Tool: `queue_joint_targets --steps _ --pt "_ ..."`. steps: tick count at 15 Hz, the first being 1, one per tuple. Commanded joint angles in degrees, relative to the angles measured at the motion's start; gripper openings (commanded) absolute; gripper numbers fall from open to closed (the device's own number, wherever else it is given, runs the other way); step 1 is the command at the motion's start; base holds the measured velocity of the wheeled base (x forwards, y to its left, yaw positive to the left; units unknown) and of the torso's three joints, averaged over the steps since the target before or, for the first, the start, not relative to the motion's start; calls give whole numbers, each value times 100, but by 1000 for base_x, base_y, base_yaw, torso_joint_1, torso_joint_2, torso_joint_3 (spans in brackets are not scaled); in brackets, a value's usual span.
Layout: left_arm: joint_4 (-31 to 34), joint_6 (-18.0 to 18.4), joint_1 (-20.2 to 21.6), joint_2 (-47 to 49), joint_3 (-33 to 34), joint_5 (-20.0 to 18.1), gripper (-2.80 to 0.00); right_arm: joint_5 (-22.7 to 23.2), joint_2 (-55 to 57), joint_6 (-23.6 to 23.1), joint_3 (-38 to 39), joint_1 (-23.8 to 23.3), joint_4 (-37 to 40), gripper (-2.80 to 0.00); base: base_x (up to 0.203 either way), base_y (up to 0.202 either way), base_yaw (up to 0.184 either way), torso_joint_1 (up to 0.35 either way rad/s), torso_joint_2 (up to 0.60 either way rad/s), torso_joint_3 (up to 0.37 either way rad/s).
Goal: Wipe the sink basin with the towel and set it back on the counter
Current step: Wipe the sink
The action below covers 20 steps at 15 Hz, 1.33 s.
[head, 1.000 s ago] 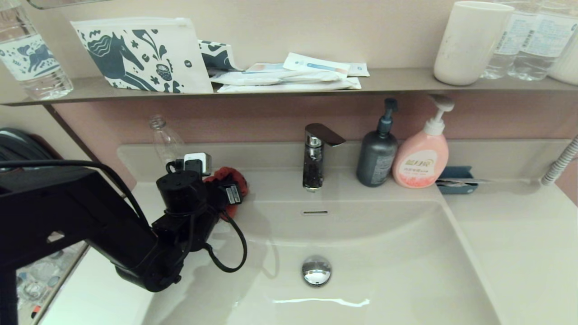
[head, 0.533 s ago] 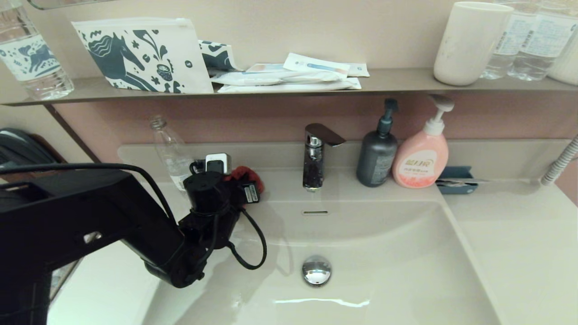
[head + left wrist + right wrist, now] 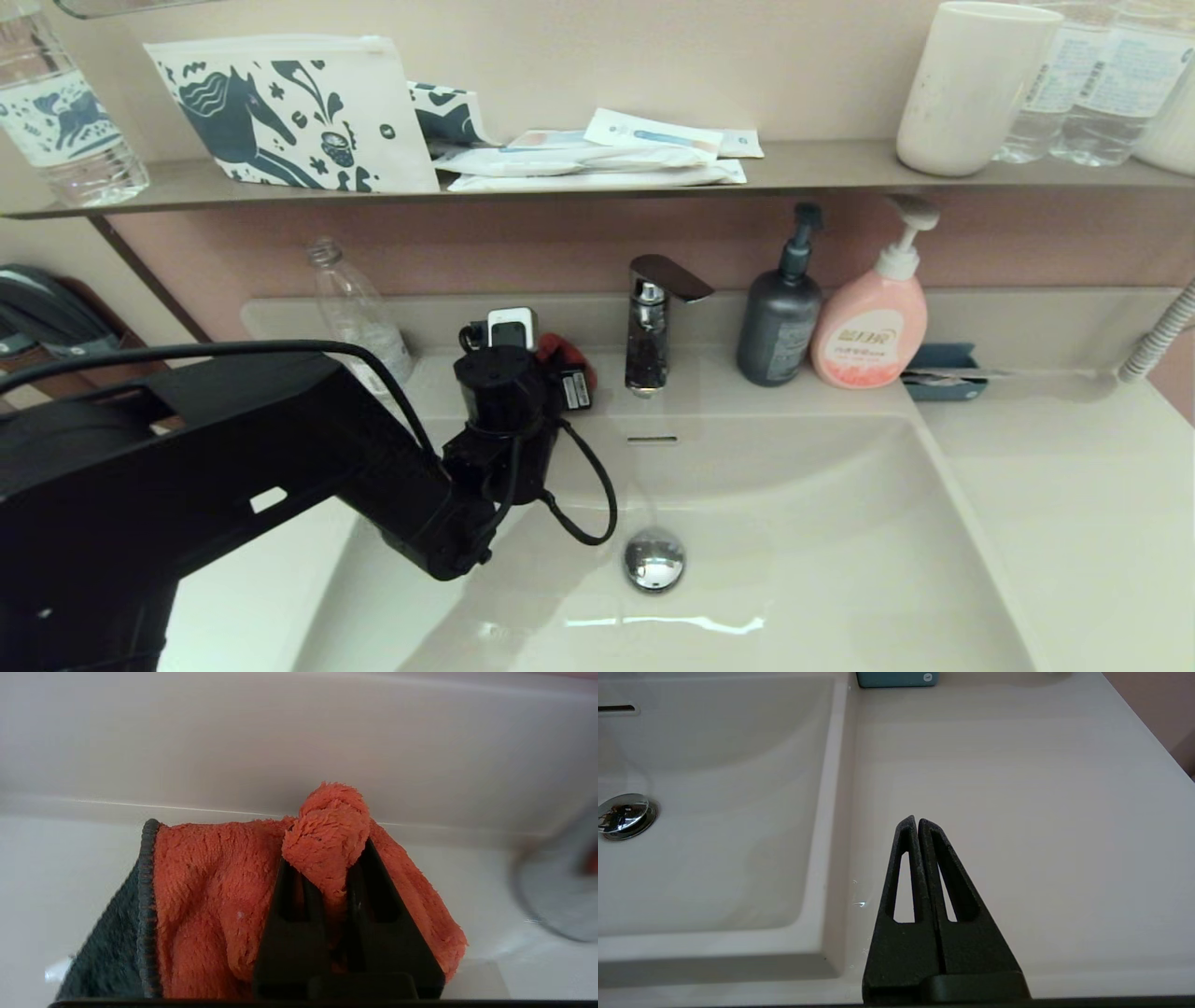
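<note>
Towel (image 3: pixel 210 905): pinched in closed left pincer (image 3: pixel 327 877) at counter's (image 3: pixel 1074 485) back edge; lower it flat into sink basin (image 3: pixel 794 523); right pincer (image 3: pixel 918 823) parked, closed empty.

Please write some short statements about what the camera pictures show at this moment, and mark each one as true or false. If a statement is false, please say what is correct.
1. The left gripper is shut on the small orange-red fluffy towel. True.
2. The right gripper holds a second cloth. False: it is shut and empty, above the smooth off-white counter.
3. The round chrome drain plug lies in the glossy off-white sink basin. True.
4. The pink pump bottle stands on the grey-brown wall shelf. False: it stands on the counter, beside the dark grey pump bottle.
5. The towel is blue. False: it is orange-red with a dark grey edge.
</note>
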Motion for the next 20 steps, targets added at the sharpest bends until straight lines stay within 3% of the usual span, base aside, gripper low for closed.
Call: queue_joint_targets --steps 1,7,10,14,20 --pt "-54 -3 -162 142 -168 64 -280 -1 5 0 0 0 0 -280 0 0 0 0 0 0" --pt "128 -3 -407 257 -417 172 -280 -1 5 0 0 0 0 -280 0 0 0 0 0 0" --pt "169 0 -273 209 -350 172 -280 -1 5 0 -6 0 0 -280 0 0 0 0 0 0" --pt "142 -6 239 -157 433 -164 -280 -1 5 0 0 0 0 -280 0 0 0 0 0 0" --pt "92 63 1586 -615 1259 -1024 -280 -1 5 0 0 0 0 -280 0 0 0 0 0 0"
